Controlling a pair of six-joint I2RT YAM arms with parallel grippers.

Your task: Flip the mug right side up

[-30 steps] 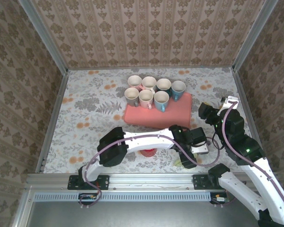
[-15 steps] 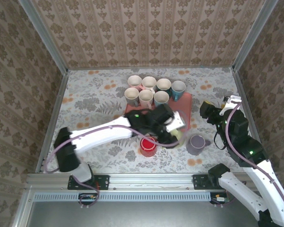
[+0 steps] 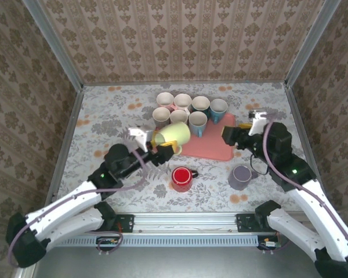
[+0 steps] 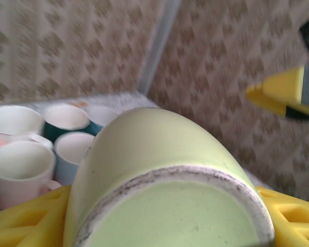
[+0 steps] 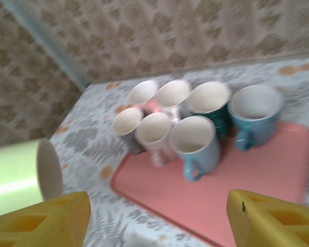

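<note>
The green mug (image 3: 174, 134) is held on its side above the table (image 3: 104, 124), just left of centre in the top view, its mouth turned to the upper right and its base toward the left gripper (image 3: 161, 142). That gripper is closed around the mug's body; in the left wrist view the yellow pads (image 4: 28, 218) are pressed to both sides and the unglazed base faces the camera. The mug is seen over the left corner of the pink tray (image 3: 217, 145), just below the seven mugs (image 3: 191, 110) clustered at the tray's upper edge. A red mug (image 3: 181, 178) stands upside down on the table just below it, and a purple mug (image 3: 241, 176) stands lower right. The right gripper (image 3: 228, 136) is held over the tray's right end with its jaws apart and nothing between them. Bare floral tabletop is left open to the left and upper left, bounded by metal rails (image 3: 66, 136) and papered walls (image 3: 180, 40).
</note>
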